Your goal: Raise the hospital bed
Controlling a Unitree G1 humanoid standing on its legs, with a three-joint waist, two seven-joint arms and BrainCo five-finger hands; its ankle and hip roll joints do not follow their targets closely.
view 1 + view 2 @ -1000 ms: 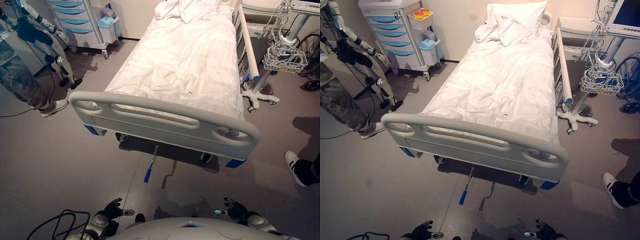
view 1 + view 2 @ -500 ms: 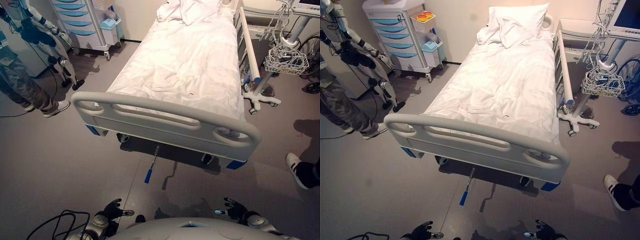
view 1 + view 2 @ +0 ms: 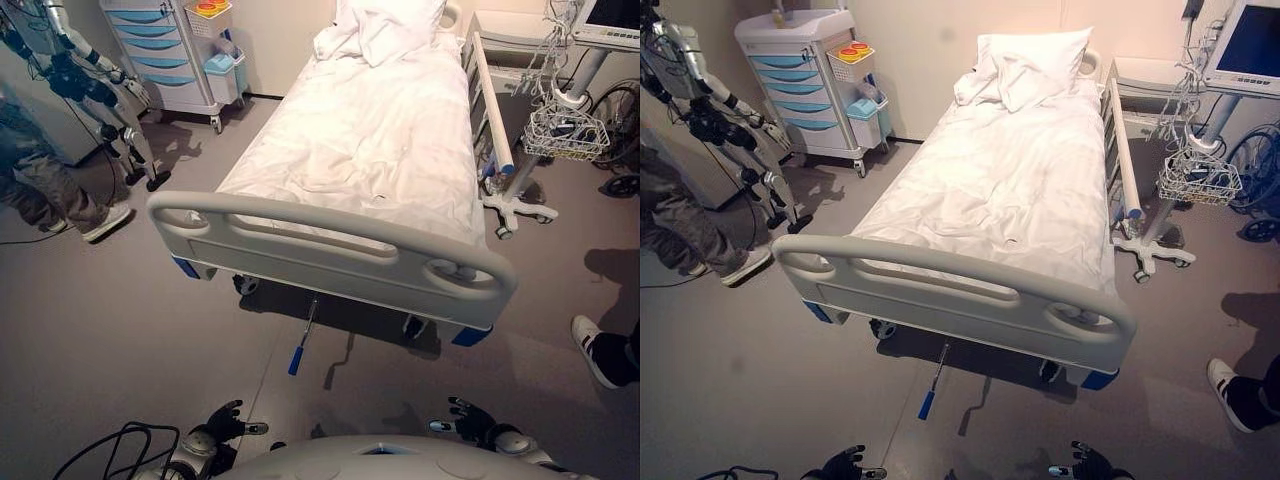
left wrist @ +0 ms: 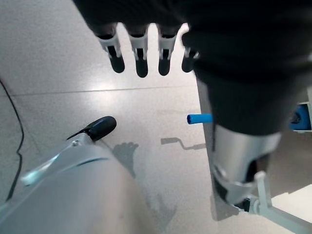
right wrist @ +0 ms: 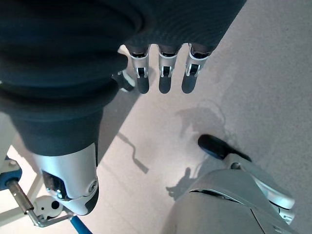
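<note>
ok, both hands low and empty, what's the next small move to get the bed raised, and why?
Probably step closer and lower the left hand toward the blue-tipped metal crank handle sticking out under the grey plastic footboard. Both hands hang open well above the floor, the right hand too. The crank lies apart from both, somewhat nearer the left.

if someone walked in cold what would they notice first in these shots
The hospital bed dominates the middle of the room, made up in white with a pillow at its far end and a grey footboard facing the robot. A crank with a blue handle sticks out from under the footboard, above the floor. The left hand and right hand hang low and open, short of the crank.
</note>
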